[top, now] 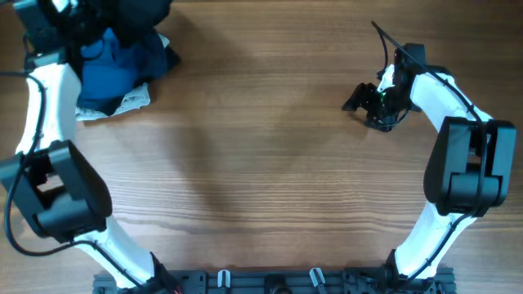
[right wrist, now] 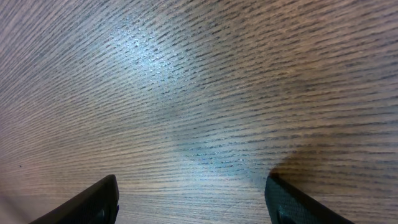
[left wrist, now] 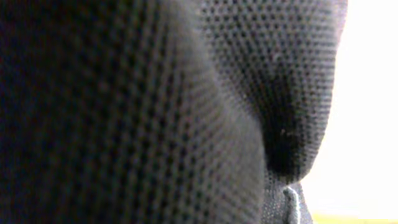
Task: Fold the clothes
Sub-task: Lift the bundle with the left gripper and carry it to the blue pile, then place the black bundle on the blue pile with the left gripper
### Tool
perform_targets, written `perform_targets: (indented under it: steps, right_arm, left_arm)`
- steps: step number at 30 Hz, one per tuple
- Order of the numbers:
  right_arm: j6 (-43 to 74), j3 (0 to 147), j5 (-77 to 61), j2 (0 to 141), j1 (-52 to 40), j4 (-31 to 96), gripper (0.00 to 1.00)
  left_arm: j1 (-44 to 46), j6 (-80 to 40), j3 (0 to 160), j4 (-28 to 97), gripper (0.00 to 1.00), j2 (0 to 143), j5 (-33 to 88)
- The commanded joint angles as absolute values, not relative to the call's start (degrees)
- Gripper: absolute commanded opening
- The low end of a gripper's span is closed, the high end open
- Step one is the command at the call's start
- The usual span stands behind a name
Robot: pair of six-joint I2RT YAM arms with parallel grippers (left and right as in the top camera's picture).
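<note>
Left claw (top: 59, 18) lost in the black shirt (left wrist: 124, 112) — it holds the shirt up, right claw (right wrist: 194, 202), 2 fingers (right wrist: 93, 202) apart, over wood table (right wrist: 199, 74), blue garment (top: 110, 69) below the shirt

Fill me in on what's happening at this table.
The left arm is high above a heap at the far left corner of the table, where a black shirt hangs from the left gripper over a blue garment and a pale cloth. Its camera shows only black fabric up close. The right tool hangs open over bare wood. The shirt is bunched, not folded.
</note>
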State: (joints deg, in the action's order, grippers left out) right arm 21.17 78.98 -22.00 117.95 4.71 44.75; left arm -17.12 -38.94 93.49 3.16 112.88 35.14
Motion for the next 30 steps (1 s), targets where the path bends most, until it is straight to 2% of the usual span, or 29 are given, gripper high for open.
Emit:
perform_targets:
  steps: [1,5,23,24,25,26,28,30]
  right_arm:
    - [20.9,76.4,-17.6,121.3,5.1,46.3,0.77]
    - [21.0,76.4,-17.6,121.3,5.1,46.6,0.77]
    - [20.9,76.4,-17.6,121.3,5.1,48.7,0.76]
    - [21.0,76.4,-17.6,121.3,5.1,48.7,0.76]
    - [20.9,76.4,-17.6,121.3,5.1,48.7,0.76]
    - [21.0,76.4,-17.6,121.3,5.1,48.7,0.76]
    - [20.9,76.4,-17.6,121.3,5.1,48.8,0.76]
    - [20.9,76.4,-17.6,121.3,5.1,48.9,0.76]
  left_arm:
    - [-20.1,-39.7,95.6,4.8,0.04,108.7,37.1]
    - [-22.5,-37.5,95.6,10.3,0.04,109.2,34.8]
    - [-25.1,-33.4,95.6,15.4,0.07,117.4,31.8]
    - [-25.3,-33.2,95.6,16.0,0.19,117.4,31.8]
    - [-25.4,-33.2,95.6,16.5,0.45,117.4,31.8]
    - [-25.4,-33.0,95.6,16.9,0.52,117.4,31.8]
    - [-25.4,-32.2,95.6,17.3,0.74,117.4,31.8]
    - [-25.4,-31.7,95.6,18.0,0.81,117.4,31.8]
